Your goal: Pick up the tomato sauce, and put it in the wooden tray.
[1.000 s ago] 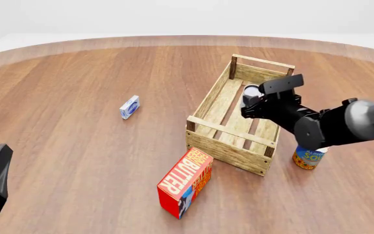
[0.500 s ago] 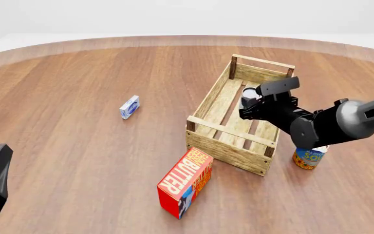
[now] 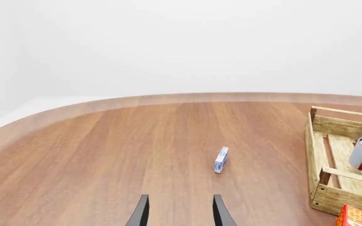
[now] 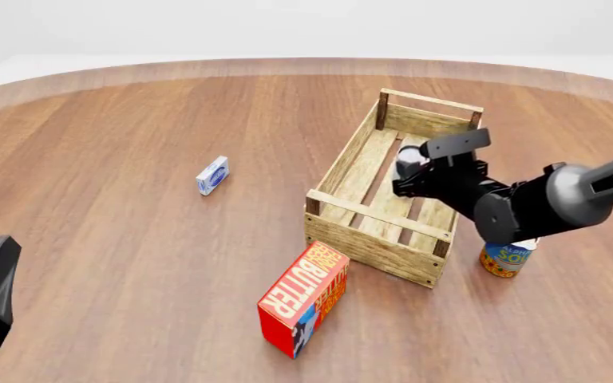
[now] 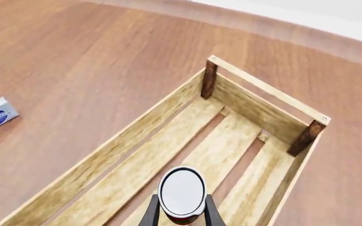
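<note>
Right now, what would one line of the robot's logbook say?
stage: placing | right gripper: shut on can, over crate | can: not yet released | left gripper: open, idle

The table is a broad surface of reddish-brown wood grain with a curved far edge banded in a paler strip. Beyond that edge lies a pale, off-white floor, which meets a plain white wall without windows or furniture. Lighting is even and diffuse, producing only soft shadows.
</note>
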